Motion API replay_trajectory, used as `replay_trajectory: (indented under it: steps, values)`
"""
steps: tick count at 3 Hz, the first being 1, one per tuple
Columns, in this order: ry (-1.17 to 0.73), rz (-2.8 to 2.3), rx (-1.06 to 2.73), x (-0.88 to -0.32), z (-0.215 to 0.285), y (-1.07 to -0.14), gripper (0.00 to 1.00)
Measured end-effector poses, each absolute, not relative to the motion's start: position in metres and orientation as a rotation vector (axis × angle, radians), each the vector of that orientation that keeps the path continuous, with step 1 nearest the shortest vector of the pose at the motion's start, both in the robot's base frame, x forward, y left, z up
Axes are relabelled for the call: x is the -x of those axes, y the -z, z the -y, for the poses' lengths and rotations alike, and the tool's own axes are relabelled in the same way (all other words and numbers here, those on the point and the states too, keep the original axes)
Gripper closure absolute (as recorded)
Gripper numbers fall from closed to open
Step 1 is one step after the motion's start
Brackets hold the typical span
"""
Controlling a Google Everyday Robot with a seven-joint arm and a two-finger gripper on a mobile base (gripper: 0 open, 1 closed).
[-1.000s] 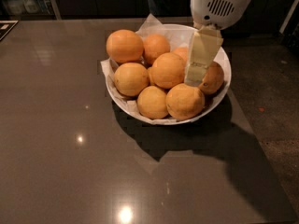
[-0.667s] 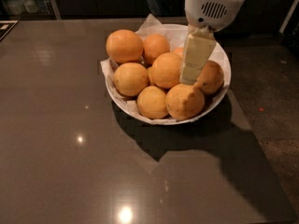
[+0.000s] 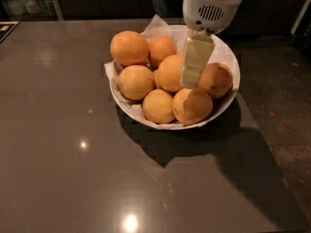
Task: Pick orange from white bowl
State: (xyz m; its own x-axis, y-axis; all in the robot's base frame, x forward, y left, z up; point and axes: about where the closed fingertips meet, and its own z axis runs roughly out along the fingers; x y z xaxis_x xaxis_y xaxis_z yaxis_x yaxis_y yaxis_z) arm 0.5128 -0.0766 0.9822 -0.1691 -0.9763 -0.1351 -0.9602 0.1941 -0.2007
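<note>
The white bowl (image 3: 228, 57), wide, shallow and lined with crumpled white paper, stands at the back middle of the dark table. It holds several round oranges. A large orange (image 3: 169, 73) lies in the middle of the pile. My gripper (image 3: 189, 83) hangs down from its white housing over the bowl. Its cream tip is right beside this middle orange, between it and the orange on the right (image 3: 216, 79). Part of the middle orange's right side is hidden behind the gripper. I cannot see that anything is held.
The dark glossy table (image 3: 73, 154) spreads to the left and front of the bowl. Its right edge runs near the bowl, with speckled floor (image 3: 282, 106) beyond. Dark cabinets and some containers (image 3: 29, 1) stand at the back.
My gripper has moved to the left over the bowl, from above the right orange towards the middle one. The oranges and bowl have not moved.
</note>
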Motion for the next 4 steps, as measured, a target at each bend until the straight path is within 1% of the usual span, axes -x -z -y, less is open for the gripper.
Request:
replay_trajectory:
  steps: [2,3,4]
  values:
    - [0.076,-2.25,1.864,-0.521,0.073,-0.974,0.26]
    - [0.07,-2.251,1.873,-0.523,0.07,-0.971,0.31]
    - [0.071,-2.248,1.897,-0.521,0.064,-0.967,0.32]
